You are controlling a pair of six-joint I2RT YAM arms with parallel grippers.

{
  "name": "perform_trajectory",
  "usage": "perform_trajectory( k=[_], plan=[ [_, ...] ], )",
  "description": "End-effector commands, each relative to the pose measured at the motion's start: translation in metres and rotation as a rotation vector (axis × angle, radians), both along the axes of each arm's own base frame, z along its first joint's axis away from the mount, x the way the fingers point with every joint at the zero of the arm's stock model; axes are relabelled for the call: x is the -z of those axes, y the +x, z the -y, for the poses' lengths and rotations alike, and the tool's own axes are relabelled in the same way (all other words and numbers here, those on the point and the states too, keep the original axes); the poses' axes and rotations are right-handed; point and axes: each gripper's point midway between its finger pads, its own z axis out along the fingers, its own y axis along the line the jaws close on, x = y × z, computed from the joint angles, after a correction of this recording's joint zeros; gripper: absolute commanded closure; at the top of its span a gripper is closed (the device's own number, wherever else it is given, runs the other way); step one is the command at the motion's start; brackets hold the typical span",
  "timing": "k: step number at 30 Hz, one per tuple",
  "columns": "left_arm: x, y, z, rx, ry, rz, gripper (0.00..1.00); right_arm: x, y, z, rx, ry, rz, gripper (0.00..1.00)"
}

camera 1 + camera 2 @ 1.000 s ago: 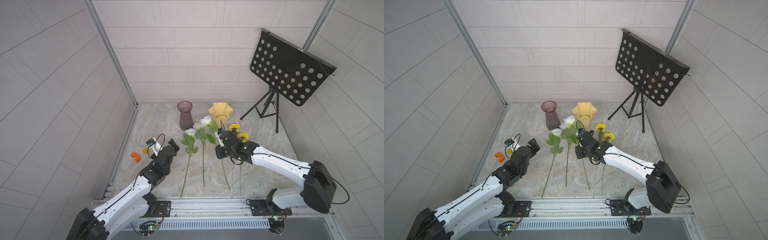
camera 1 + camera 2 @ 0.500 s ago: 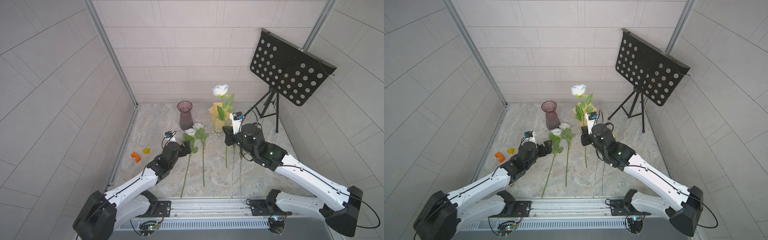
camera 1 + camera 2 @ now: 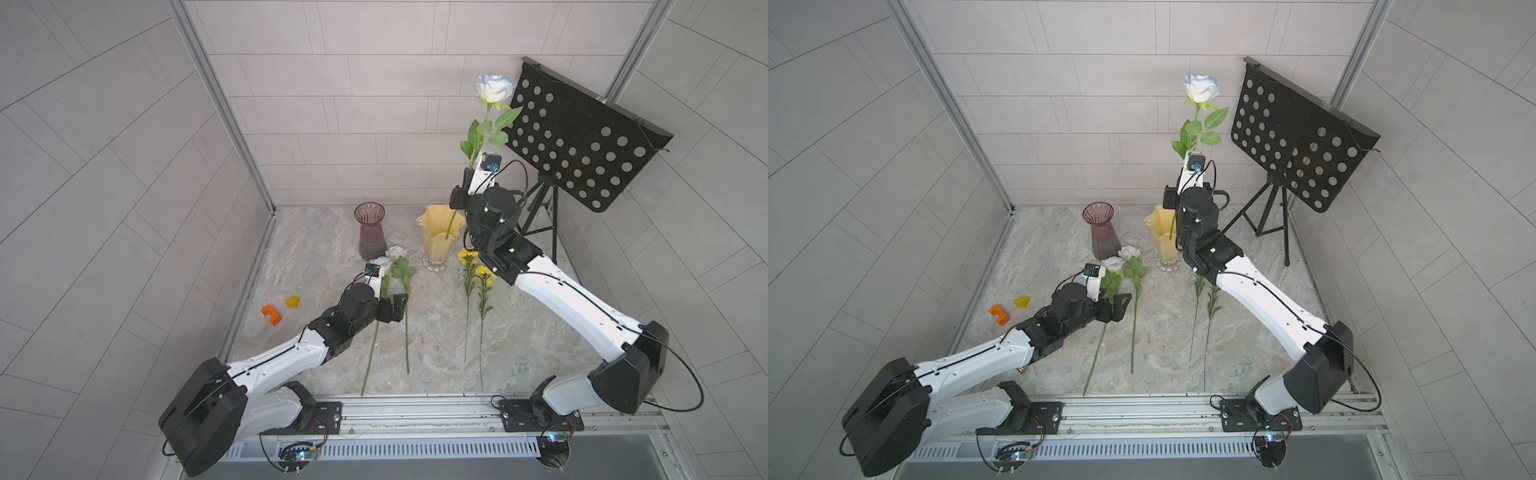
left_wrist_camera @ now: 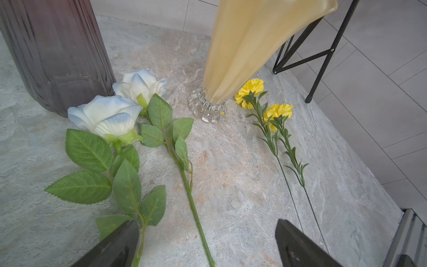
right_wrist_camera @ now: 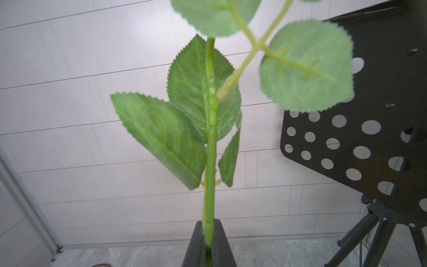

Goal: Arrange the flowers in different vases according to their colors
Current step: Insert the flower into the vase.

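Marble-patterned table (image 3: 540,332) fills the floor of the tiled cell. A black perforated music stand (image 3: 582,141) occupies the far right corner.

Right arm reaches up. The right gripper (image 5: 209,242) has its jaws pinched tight on the green stem of a white rose (image 3: 492,89), held upright with the bloom high against the back wall.

Left arm is low. The left gripper (image 4: 205,242) has its jaws spread wide over the stems of two more roses (image 4: 106,115) lying flat; contact not discernible.

Purple vase (image 3: 371,232) and yellow vase (image 3: 436,241) stand upright, apart, near the back. The held stem's lower end overlaps the yellow vase's mouth in both top views; inside or just above, I cannot tell.

The lying blooms rest just beside the purple vase's foot. Two yellow flowers (image 4: 250,89) lie side by side next to the yellow vase's clear base.

Orange block (image 3: 271,314) and yellow block (image 3: 293,301) sit near the left wall.
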Motion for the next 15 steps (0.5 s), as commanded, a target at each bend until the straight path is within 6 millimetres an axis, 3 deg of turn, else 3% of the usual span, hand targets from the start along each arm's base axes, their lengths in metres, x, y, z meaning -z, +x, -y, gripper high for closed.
perform_trajectory(
  k=[1, 7, 11, 15],
  plan=[
    [-0.012, 0.003, 0.014, 0.057, -0.001, 0.043, 0.0, -0.011, 0.029, 0.014, 0.017, 0.048, 0.056, 1.0],
    [-0.018, -0.003, 0.027, 0.137, -0.015, 0.046, 0.0, 0.01, 0.074, 0.005, -0.016, 0.023, 0.039, 1.0],
    [-0.023, -0.002, 0.02, 0.103, -0.014, 0.068, 0.0, 0.052, 0.089, -0.006, -0.041, 0.016, -0.012, 1.0],
    [-0.026, -0.001, 0.012, 0.069, -0.008, 0.088, 0.0, 0.094, 0.09, -0.005, -0.033, 0.045, -0.067, 1.0]
  ],
)
